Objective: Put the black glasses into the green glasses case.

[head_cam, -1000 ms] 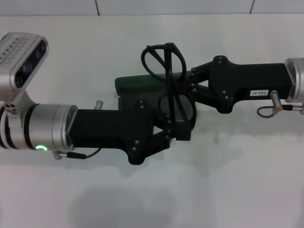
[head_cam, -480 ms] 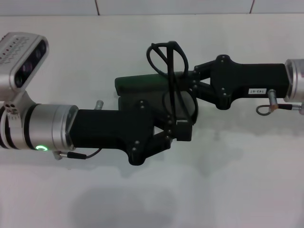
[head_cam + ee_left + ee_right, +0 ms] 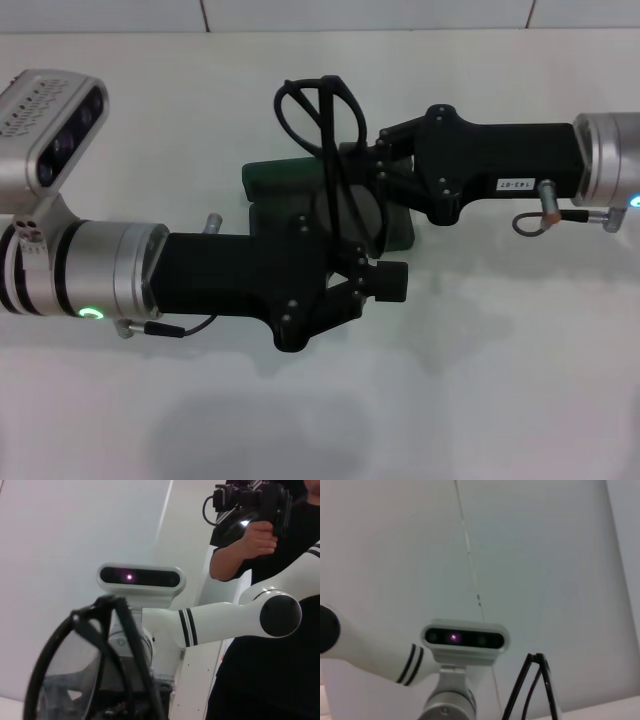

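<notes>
Black glasses [image 3: 322,110] (one pair), one green glasses case [image 3: 285,180]; two end effectors

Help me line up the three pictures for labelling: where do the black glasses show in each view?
Head view: black glasses upright at upper centre, above the green glasses case.
Left wrist view: lower left, close up.
Right wrist view: bottom edge, right of centre.
Shared landmark: the glasses' folded frame.
</notes>
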Robot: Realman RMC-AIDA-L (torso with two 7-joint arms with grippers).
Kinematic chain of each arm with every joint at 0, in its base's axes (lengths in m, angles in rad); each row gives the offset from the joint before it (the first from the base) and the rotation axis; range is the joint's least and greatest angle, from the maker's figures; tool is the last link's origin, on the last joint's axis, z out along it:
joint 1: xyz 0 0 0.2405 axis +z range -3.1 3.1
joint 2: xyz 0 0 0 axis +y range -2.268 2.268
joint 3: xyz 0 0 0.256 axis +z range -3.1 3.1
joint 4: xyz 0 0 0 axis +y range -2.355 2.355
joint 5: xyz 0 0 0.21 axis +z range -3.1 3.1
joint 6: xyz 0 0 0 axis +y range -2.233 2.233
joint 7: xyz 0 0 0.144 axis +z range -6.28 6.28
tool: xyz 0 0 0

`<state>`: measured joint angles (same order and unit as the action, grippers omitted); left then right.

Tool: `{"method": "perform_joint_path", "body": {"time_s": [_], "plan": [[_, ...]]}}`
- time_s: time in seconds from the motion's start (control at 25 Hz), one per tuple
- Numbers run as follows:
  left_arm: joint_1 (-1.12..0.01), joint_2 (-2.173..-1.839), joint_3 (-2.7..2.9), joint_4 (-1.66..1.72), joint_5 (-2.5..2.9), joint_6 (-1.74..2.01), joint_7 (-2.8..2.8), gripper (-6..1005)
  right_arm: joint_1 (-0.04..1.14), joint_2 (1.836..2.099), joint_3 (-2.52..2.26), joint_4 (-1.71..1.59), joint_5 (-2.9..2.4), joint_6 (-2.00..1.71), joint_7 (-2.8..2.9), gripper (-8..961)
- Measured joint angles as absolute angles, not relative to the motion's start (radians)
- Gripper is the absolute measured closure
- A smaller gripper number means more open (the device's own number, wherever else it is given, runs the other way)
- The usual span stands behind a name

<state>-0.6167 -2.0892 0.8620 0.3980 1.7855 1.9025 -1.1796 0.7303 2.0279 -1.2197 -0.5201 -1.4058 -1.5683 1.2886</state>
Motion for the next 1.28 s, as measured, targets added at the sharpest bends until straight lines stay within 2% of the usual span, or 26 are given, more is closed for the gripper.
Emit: {"method": "perform_joint_path", "body": {"time_s": [0.96, 1.28], "plan": [[-0.608, -2.089, 0.860, 0.397, 1.785, 1.899, -1.176, 939, 0.714, 2.027, -1.274, -0.517, -1.335, -1.590, 1.289, 861], [-0.548, -2.066, 0.855, 0.407, 1.786, 1.866, -1.173, 937, 0.701, 2.021, -1.278, -0.527, -1.338, -1.483, 1.224, 859]]}}
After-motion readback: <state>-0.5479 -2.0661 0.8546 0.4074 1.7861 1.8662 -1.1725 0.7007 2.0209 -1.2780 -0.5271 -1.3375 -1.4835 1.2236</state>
